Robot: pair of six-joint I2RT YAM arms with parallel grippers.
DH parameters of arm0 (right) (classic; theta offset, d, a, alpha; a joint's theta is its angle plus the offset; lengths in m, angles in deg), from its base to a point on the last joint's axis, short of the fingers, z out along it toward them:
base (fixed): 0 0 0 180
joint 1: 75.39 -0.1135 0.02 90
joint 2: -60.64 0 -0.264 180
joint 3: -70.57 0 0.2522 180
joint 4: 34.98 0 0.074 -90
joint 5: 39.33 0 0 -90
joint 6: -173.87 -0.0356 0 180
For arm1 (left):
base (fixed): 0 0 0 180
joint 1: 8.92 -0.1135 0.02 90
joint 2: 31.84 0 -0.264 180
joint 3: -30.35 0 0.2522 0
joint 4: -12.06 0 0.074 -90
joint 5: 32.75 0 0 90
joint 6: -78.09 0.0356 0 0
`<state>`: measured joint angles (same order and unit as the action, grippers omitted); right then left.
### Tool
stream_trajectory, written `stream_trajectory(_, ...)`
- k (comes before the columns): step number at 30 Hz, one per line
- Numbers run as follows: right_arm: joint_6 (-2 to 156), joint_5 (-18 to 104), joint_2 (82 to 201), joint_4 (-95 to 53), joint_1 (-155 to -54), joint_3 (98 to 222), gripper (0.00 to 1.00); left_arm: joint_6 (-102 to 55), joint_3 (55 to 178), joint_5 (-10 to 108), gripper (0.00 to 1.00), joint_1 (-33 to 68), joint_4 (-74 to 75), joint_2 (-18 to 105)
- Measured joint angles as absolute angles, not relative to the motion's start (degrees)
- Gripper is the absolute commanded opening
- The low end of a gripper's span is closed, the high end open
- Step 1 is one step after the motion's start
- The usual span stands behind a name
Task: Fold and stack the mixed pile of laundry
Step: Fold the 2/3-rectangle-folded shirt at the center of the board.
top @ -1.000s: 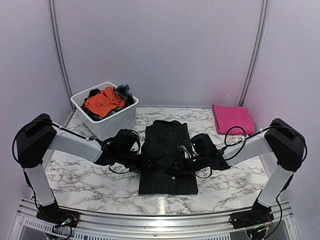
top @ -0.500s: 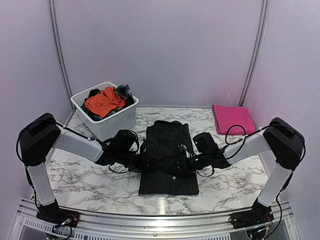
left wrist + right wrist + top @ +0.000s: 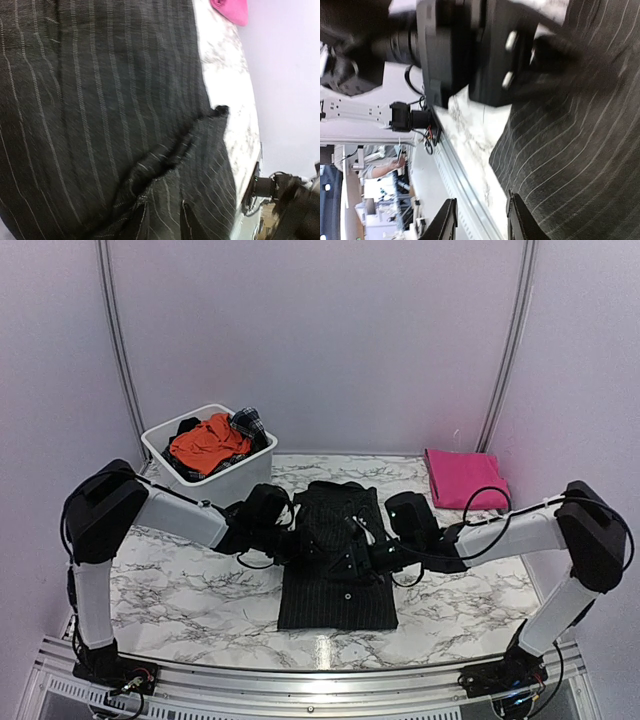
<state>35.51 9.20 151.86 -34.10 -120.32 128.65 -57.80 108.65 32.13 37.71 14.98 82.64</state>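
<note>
Looking down from above, a black pinstriped shirt point(image 3: 337, 590) lies lengthwise in the middle of the marble table point(image 3: 170, 590). Both arms reach in low over it. The left end effector point(image 3: 308, 543) is at the shirt's left side, and the right end effector point(image 3: 360, 560) is over its rumpled middle. A white tub point(image 3: 225, 485) at the far left holds an orange garment point(image 3: 205, 443) and a small plaid piece point(image 3: 248, 422). A folded pink cloth point(image 3: 465, 478) lies at the far right, well apart from the shirt.

From the left wrist, pinstriped fabric fills nearly the whole view, with a raised fold bunched at the bottom centre. The left end effector's fingers are partly open.

From the right wrist, two fingers point(image 3: 447, 220) stand moderately spread with nothing between them, above the shirt's edge and the table rim. The left end effector appears as a blurred black block touching the shirt.
</note>
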Motion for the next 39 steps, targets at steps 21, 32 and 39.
stream_trajectory(21,22.07,6.29,163.44,-59.02,-122.92,121.50,0.43,-46.74,106.86,41.02,0.99,34.52,7.77,65.90)
stream_trajectory(32,54.16,29.79,141.39,-17.01,-122.14,142.57,0.99,-29.59,98.73,57.41,0.99,34.63,-0.47,36.48)
stream_trajectory(39,58.49,25.46,142.42,-13.99,-113.50,142.27,0.85,-14.18,98.31,67.03,0.99,53.49,-9.12,39.56)
